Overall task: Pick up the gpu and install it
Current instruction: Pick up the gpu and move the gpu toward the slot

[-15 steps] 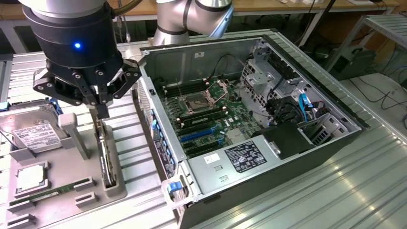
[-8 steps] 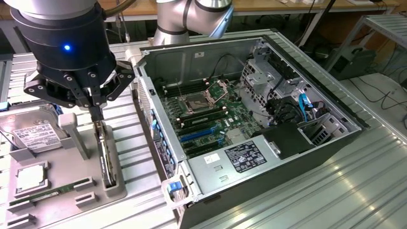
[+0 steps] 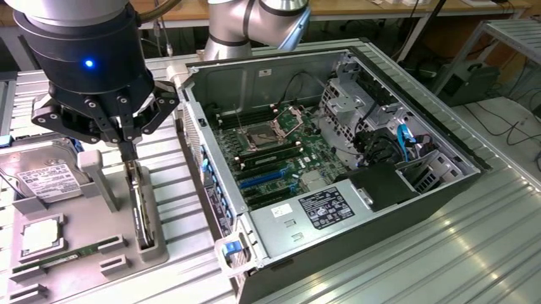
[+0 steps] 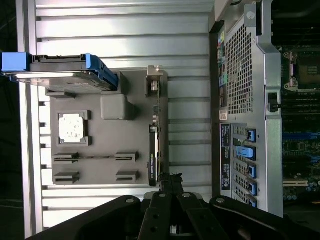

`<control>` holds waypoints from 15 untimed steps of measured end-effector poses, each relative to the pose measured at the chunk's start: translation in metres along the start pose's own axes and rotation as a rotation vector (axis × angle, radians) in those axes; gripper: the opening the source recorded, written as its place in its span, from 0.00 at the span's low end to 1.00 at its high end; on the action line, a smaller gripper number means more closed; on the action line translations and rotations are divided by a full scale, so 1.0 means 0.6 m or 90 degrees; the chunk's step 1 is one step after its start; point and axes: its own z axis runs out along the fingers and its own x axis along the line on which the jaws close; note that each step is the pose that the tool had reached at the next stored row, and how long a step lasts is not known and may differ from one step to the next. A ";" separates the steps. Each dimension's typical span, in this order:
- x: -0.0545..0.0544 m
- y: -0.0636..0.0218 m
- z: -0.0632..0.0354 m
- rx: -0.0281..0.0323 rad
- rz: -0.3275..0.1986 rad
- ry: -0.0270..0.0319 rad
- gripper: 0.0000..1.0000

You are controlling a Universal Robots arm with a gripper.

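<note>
The gpu [image 3: 144,206] stands on edge in a slot of the grey holder tray [image 3: 93,253], left of the open computer case [image 3: 439,145] in the exterior view. In the wrist view the gpu [image 4: 153,155] is a thin dark strip. My gripper [image 3: 127,151] hangs just above the card with its fingers pressed together. The wrist view puts my gripper [image 4: 168,179] right beside the lower end of the card. I cannot tell whether the fingers touch it. The case's motherboard [image 3: 270,149] lies exposed, with blue expansion slots [image 3: 263,180].
On the tray also sit a silver hard drive [image 3: 47,180] with blue rails [image 4: 60,70], a processor chip [image 3: 40,235] and a narrow RAM stick [image 3: 50,259]. The case's rear panel [image 4: 245,100] rises close beside the tray. Ribbed metal table [image 3: 457,253] surrounds everything.
</note>
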 end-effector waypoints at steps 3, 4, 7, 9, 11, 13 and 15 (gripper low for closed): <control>0.000 0.000 0.000 0.0000 0.000 0.0000 0.11; 0.000 0.000 0.000 0.0000 0.000 0.0000 0.11; 0.000 0.000 0.000 0.0000 0.000 0.0000 0.17; 0.000 0.000 0.000 0.0000 0.000 0.0000 0.24; 0.000 0.000 0.000 0.0000 0.000 0.0000 0.42; 0.000 0.000 0.000 0.0000 0.000 0.0000 0.48; 0.000 0.000 0.000 0.0000 0.000 0.0000 0.54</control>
